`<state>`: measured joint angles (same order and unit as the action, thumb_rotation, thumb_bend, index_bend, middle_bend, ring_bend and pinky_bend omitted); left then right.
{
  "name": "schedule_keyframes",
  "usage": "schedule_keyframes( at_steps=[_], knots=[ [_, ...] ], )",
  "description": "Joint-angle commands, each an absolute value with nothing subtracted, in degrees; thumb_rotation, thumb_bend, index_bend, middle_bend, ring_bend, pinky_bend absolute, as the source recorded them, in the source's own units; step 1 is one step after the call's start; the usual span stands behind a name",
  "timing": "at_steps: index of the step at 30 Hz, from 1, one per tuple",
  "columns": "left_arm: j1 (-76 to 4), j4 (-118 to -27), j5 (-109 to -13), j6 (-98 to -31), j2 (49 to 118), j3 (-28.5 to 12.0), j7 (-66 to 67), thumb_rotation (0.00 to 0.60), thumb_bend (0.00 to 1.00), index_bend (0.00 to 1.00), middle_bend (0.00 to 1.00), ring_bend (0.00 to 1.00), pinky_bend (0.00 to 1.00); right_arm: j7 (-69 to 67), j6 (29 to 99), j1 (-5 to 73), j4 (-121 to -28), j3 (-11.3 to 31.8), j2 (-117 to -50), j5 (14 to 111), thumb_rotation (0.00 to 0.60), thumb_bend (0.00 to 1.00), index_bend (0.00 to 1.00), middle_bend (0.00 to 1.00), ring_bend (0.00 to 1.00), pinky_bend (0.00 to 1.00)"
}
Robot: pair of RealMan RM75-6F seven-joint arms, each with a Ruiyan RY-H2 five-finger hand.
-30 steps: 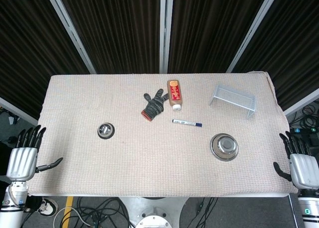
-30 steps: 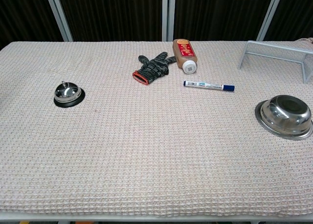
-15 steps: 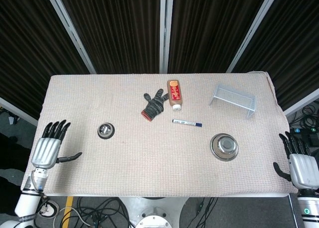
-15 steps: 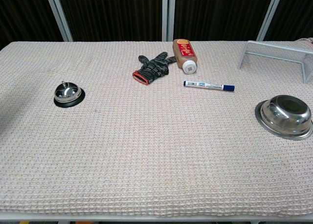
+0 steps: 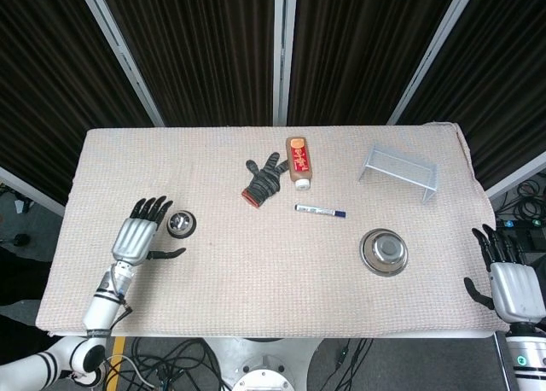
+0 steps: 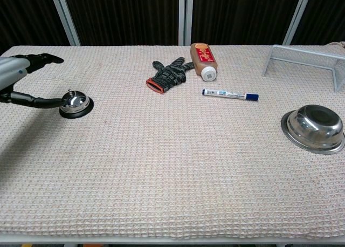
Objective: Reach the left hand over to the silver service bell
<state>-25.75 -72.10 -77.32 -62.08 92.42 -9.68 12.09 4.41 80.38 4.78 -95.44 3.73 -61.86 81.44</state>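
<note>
Head view: left robot hand (image 5: 137, 235) released, fingers spread, just beside upright silver service bell (image 5: 179, 224), near tabletop (image 5: 256, 297) left edge.

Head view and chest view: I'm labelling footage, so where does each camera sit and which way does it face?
Head view: high above the near edge, looking down on the table; shows left hand and right hand.
Chest view: low at the near edge, facing across the table; shows only the left hand.
Shared: service bell, steel bowl.
</note>
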Motion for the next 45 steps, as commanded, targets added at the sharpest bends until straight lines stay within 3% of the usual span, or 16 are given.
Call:
schedule_keyframes(
  at_steps=[1, 18, 31, 39, 45],
  knots=[
    [-27.5, -69.4, -76.1, -60.15, 94.89, -9.94, 12.2, 0.17, 0.0, 0.0, 0.0, 0.0, 0.0, 4.57, 80.33, 4.86, -95.56, 3.73, -61.91, 81.51, 0.6, 0.23, 0.0, 0.0, 0.0, 0.0],
    [-29.91, -59.08, -73.05, -54.22, 101.56, -7.99, 6.93, 0.175, 0.0, 0.0, 0.0, 0.0, 0.0, 4.24, 79.0, 5.46, -95.02, 3.84, -62.1, 80.45, 0.6, 0.23, 0.0, 0.0, 0.0, 0.0],
    [-30.22, -55.99, -76.67, -59.49, 103.58, -7.77, 2.85, 0.139, 0.0, 0.0, 0.0, 0.0, 0.0, 3.73, 78.88, 5.5, -94.79, 3.86, -62.02, 80.14, 0.6, 0.23, 0.0, 0.0, 0.0, 0.0],
    [-30.4, -56.05, -75.85, -54.87, 103.22, -5.14, 5.71, 0.136, 0.0, 0.0, 0.0, 0.0, 0.0, 3.36, 78.36, 5.61, -94.56, 3.71, -62.09, 79.92, 0.6, 0.23, 0.0, 0.0, 0.0, 0.0],
    [-31.29, -57.88, -76.68, -57.58, 102.43, -6.66, 6.7, 0.135, 0.0, 0.0, 0.0, 0.0, 0.0, 2.18, 78.39, 5.47, -94.81, 3.87, -61.47, 79.61, 0.6, 0.23, 0.0, 0.0, 0.0, 0.0]
  ],
)
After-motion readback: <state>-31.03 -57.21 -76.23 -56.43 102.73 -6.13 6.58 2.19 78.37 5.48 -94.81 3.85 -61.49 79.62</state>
